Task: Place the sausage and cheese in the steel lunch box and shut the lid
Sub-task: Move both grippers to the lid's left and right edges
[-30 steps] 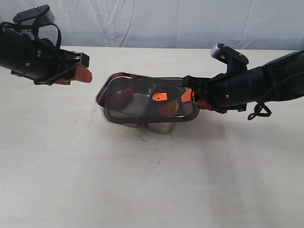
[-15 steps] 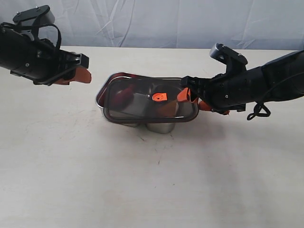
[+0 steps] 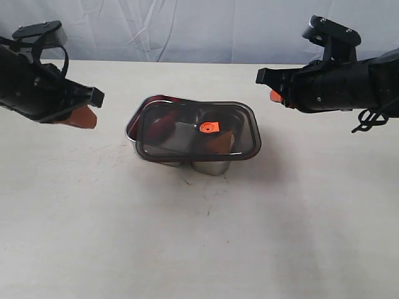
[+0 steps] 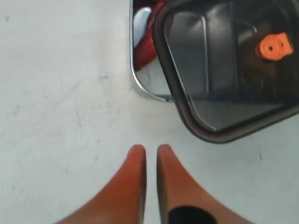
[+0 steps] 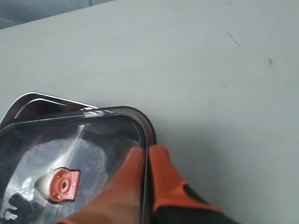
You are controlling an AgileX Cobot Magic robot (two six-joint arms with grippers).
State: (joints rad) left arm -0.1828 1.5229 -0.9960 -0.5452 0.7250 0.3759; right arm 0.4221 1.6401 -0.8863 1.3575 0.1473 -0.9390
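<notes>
The pale table (image 3: 199, 243) lies bare around the work. My left pincer (image 3: 80, 116) hangs above its left part, well apart from the box (image 3: 212, 167). In the left wrist view its orange fingers (image 4: 135, 177) are drawn together with only a thin slit between them, and they grasp nothing. My right pincer (image 3: 275, 96) is raised off to the right of the box and behind it, clear of it. In the right wrist view its two fingers (image 5: 164, 179) are likewise clenched nearly tip to tip, with nothing between them.

The box stands near the table's middle. The lid (image 3: 168, 132) rests on top of it but askew, not seated. In the left wrist view one steel corner (image 4: 140, 79) pokes out past the lid's edge (image 4: 224, 70), and in the exterior view the box's back left rim shows uncovered.

The sausage (image 4: 147, 44) lies inside the box at that exposed end, partly under the lid. A dull orange shape to the right, seen through the lid, looks like the cheese (image 3: 222, 142), though I cannot tell for sure. The orange tab (image 3: 209, 127) sits at the lid's centre.
</notes>
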